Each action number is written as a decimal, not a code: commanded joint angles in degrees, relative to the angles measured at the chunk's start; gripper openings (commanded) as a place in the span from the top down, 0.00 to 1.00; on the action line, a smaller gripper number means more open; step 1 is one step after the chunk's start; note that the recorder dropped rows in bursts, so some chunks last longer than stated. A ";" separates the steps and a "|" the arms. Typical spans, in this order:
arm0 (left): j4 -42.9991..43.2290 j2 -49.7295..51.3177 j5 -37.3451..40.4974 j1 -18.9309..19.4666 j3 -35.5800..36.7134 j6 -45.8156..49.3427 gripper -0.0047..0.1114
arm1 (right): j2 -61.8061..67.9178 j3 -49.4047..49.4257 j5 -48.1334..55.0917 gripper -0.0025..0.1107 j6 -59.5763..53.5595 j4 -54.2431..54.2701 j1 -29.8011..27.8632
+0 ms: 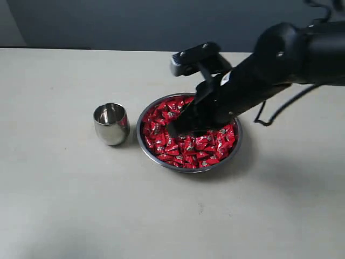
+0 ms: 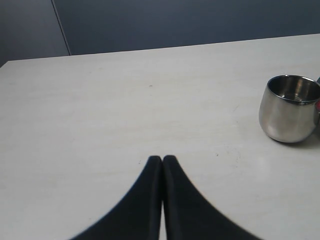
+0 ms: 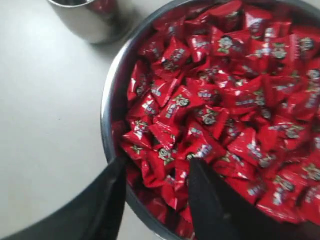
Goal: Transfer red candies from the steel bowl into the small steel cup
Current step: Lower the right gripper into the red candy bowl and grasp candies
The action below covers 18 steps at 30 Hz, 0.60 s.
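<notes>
Right gripper (image 3: 157, 192): fingers partly open, tips down among the candies, not pinching anything I can see
Left gripper (image 2: 162, 167): pressed together, over bare table, nowhere near the action
Red candies (image 1: 188, 151): heaped in the steel bowl (image 1: 186, 170)
Small steel cup (image 1: 111, 124): upright just beside the bowl, looks empty
Progress: basically square one imo, whole pile left to shift
Table (image 1: 64, 205): pale, plain, matte
Room: dark blue-grey wall (image 1: 108, 21) behind
</notes>
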 commanded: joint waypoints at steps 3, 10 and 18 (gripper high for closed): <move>0.11 -0.27 -0.31 -0.31 -0.48 -0.10 0.96 | 12.28 -8.56 3.18 0.62 0.05 1.27 1.14; 0.11 -0.27 -0.31 -0.31 -0.48 -0.10 0.96 | 18.27 -12.11 4.53 0.62 0.18 4.42 1.14; 0.11 -0.27 -0.31 -0.31 -0.48 -0.10 0.96 | 21.57 -12.22 3.77 0.63 0.18 3.59 1.14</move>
